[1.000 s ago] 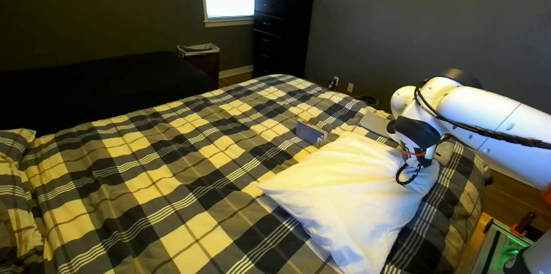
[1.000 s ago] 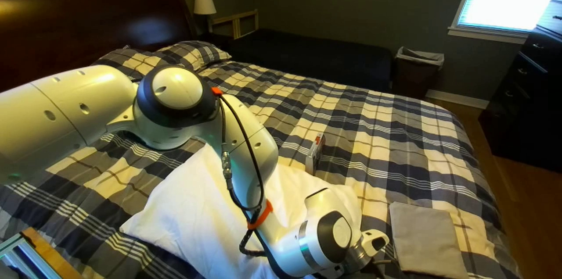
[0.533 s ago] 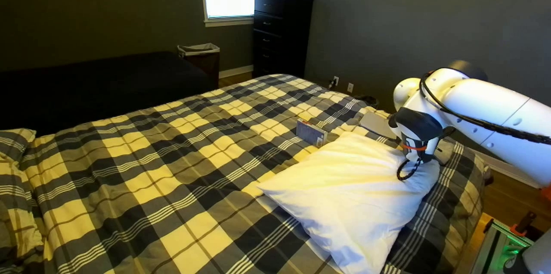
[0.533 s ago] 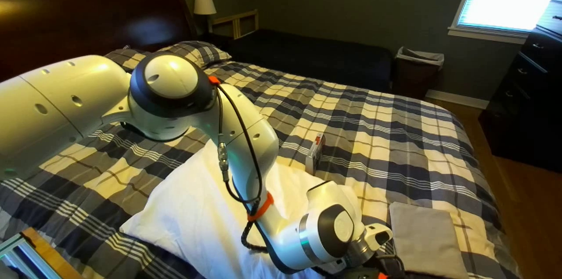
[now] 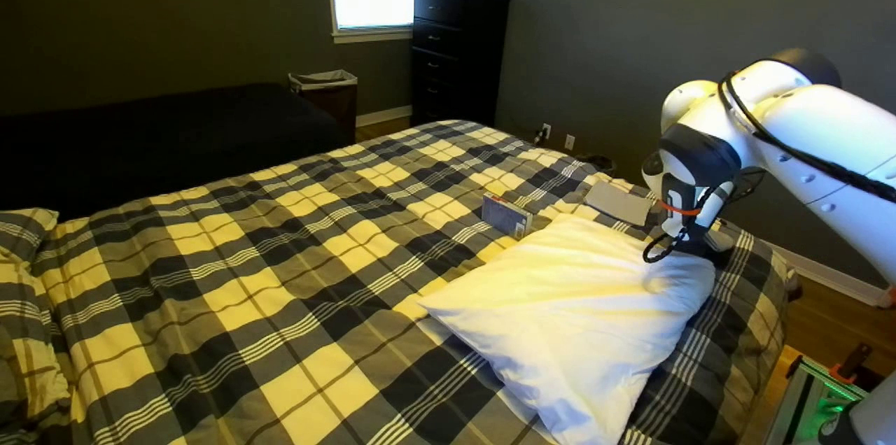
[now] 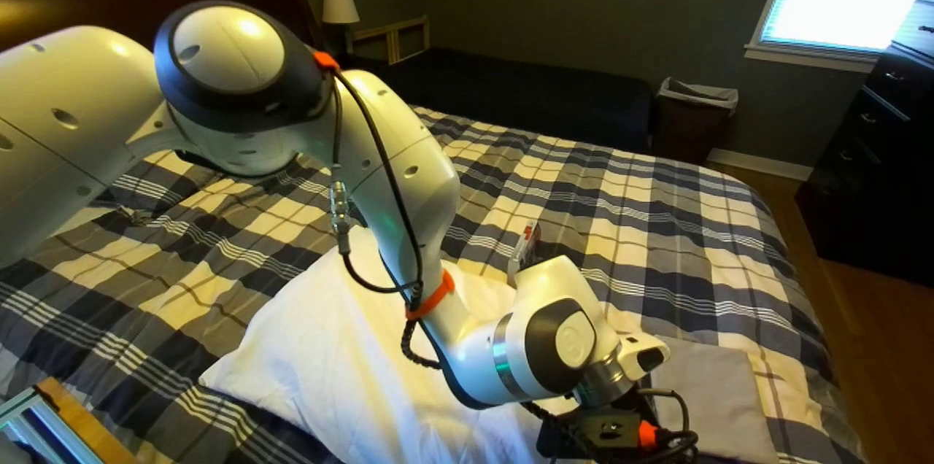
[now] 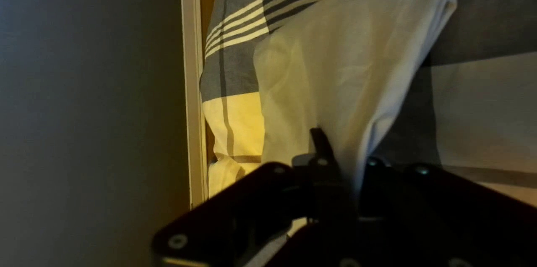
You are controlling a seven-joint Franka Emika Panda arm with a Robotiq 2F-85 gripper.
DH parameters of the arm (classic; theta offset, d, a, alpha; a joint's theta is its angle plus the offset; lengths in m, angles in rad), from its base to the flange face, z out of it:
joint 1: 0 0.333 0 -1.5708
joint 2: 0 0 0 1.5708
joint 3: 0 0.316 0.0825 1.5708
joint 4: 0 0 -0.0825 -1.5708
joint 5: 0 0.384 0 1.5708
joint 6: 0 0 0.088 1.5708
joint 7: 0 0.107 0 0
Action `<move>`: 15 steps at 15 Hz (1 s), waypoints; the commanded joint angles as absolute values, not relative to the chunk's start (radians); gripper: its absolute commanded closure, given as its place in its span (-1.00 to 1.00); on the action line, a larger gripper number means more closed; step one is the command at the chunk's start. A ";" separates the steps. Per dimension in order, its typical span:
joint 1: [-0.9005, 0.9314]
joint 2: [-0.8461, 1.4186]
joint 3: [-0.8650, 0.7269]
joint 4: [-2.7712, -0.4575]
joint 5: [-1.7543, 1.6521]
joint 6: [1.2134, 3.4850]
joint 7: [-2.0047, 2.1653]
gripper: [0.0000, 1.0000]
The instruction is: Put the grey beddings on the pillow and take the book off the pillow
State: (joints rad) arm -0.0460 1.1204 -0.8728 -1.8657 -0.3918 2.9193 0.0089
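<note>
Your claw (image 7: pixel 346 155) pinches the grey cloth (image 7: pixel 356 61) tight. It seems light and floppy, so grip its folds near the middle.

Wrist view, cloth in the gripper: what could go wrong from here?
The gripper seems to pinch only a gathered part of the grey cloth, so it may unfold or slip out. Dropped, it could slide over the nearby bed edge. The book stands on edge beside the pillow; trailing cloth could topple it.
</note>
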 commanded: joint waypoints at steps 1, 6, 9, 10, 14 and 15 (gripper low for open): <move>-0.002 0.994 -0.872 -1.981 -0.383 2.954 -0.009 0.96; 0.072 0.861 -0.873 -2.084 -0.395 2.929 -0.014 0.96; 0.115 0.791 -0.870 -2.142 -0.404 2.903 -0.023 0.96; 0.130 0.763 -0.868 -2.162 -0.408 2.890 -0.030 0.96; 0.196 0.680 -0.869 -2.222 -0.424 2.860 -0.031 0.96; 0.220 0.664 -0.872 -2.235 -0.430 2.852 -0.022 0.96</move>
